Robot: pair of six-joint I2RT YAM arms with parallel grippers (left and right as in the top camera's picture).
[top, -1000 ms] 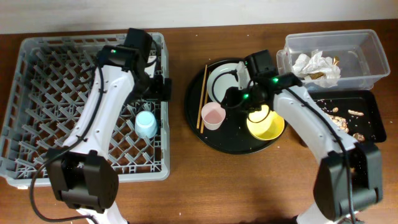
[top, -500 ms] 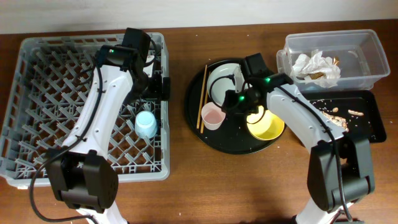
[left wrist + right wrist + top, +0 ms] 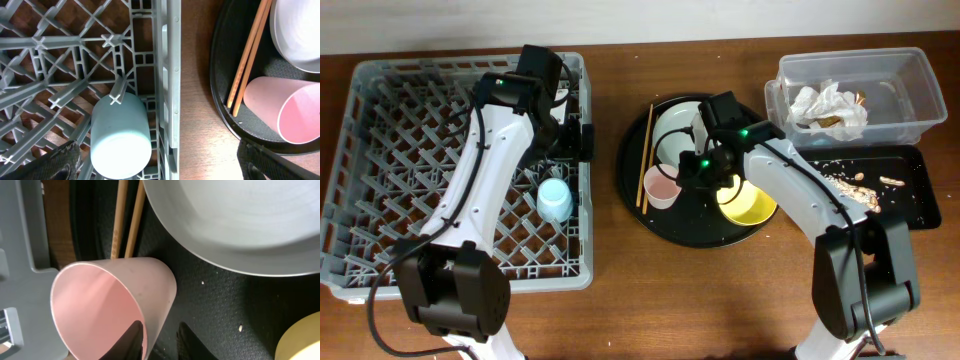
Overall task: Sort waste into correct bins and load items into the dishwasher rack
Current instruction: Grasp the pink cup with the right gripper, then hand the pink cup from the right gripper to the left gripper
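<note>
While your left gripper (image 3: 172, 162) hangs spread wide over the right wall of the dishwasher rack (image 3: 380, 130), the light blue cup (image 3: 120, 135) sits just inside that wall. Your right gripper (image 3: 162, 342) is down at the pink cup (image 3: 100, 305) on the left of the round black tray (image 3: 700, 232). One finger (image 3: 131, 342) is inside its mouth, the other outside, jaws narrow; I cannot tell whether they're pinching. The chopsticks (image 3: 247, 55) lie just left, the plate (image 3: 240, 220) just beyond.
</note>
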